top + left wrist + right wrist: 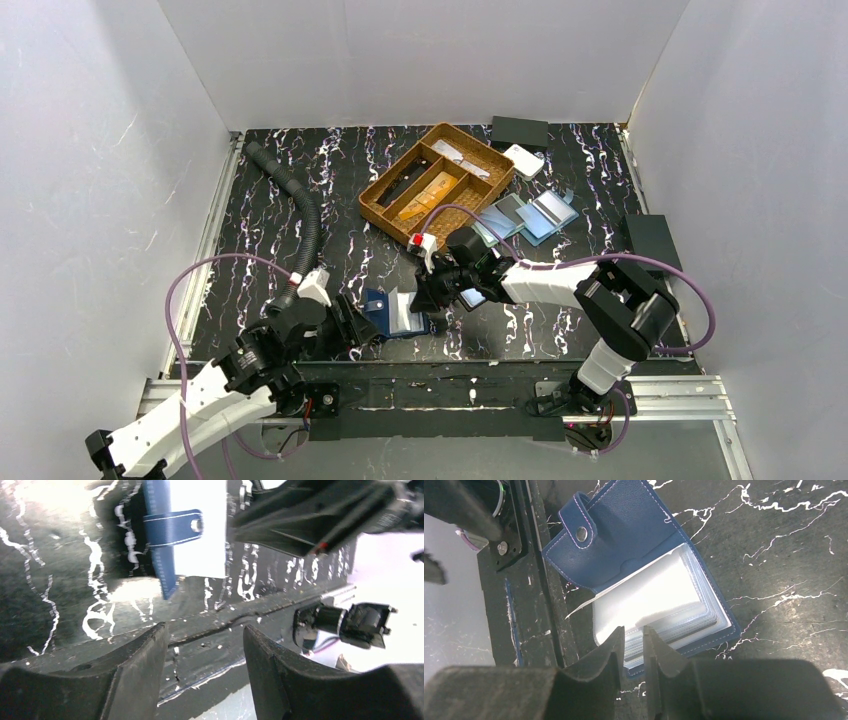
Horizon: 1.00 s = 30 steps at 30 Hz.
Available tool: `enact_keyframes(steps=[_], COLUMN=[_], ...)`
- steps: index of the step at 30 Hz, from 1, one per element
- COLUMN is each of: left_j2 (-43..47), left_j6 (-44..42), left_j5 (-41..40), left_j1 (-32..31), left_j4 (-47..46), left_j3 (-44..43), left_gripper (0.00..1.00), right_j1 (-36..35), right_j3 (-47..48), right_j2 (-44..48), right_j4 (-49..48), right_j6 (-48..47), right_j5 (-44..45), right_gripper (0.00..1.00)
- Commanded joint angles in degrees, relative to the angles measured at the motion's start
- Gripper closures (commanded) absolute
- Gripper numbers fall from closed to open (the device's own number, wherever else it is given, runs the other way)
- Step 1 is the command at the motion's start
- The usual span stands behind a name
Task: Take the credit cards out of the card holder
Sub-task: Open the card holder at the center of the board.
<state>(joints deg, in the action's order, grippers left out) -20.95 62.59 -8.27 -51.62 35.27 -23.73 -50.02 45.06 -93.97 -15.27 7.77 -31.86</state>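
Right end effector [633,634] hovers at edge of card holder [626,535].

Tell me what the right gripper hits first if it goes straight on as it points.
Most likely the clear sleeves of the open blue card holder: the right gripper points at their near edge, though the gap left is hard to judge.

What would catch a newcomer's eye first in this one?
The open blue card holder lies at the near edge of the table, its clear sleeves fanned up. The right gripper is poised over them, jaws narrowly parted, and the left gripper is open beside it. Farther back, a wicker tray with dividers sits mid-table, and a black ribbed hose curves along the left.
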Motion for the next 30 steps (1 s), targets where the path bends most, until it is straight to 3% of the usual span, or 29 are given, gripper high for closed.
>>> enact_keyframes(steps=[1,5,9,10,13,18,27,30], left_j2=[-3.05,-8.95,-11.83,-11.98,-11.12,-10.59,-25.26,-27.82], left_j6=[-9.16,-12.81,-18.77,-20.32,-21.98,-21.78,-29.74,-32.79], left_j5=[5.51,10.41,9.94,9.61,6.88,10.03,25.5,26.01], left_j1=[0.0,-0.21,-0.31,-0.3,-0.26,0.22,0.22,-0.51], left_j4=[-4.04,-10.28,-15.4,-17.04,-22.81,-33.92,-28.3,-28.15], left_j3=[-3.65,-5.01,-6.49,-6.44,-5.41,-1.79,-11.58,-12.74], left_gripper=[0.44,0.43,0.42,0.36,0.03,0.02,0.02,0.02], right_j1=[-0.34,0.07,1.32,1.78,2.82,3.34,4.47,5.81], right_j3=[-0.65,-0.89,-0.98,-0.94,-1.02,0.19,2.11,2.51], right_j2=[-1.26,-1.96,-2.16,-2.03,-1.88,-2.8,-4.2,-4.12], right_j4=[-3.27,-4.83,-5.01,-5.03,-4.96,-2.49,1.29,2.49], right_j6=[2.82,5.35,5.66,5.68,5.02,1.24,-4.3,-5.97], right_j5=[-2.23,-3.82,-4.49,-4.74,-5.41,-8.74,-15.32,-17.59], right_gripper=[0.69,0.65,0.65,0.65,0.65,0.65,0.63,0.63])
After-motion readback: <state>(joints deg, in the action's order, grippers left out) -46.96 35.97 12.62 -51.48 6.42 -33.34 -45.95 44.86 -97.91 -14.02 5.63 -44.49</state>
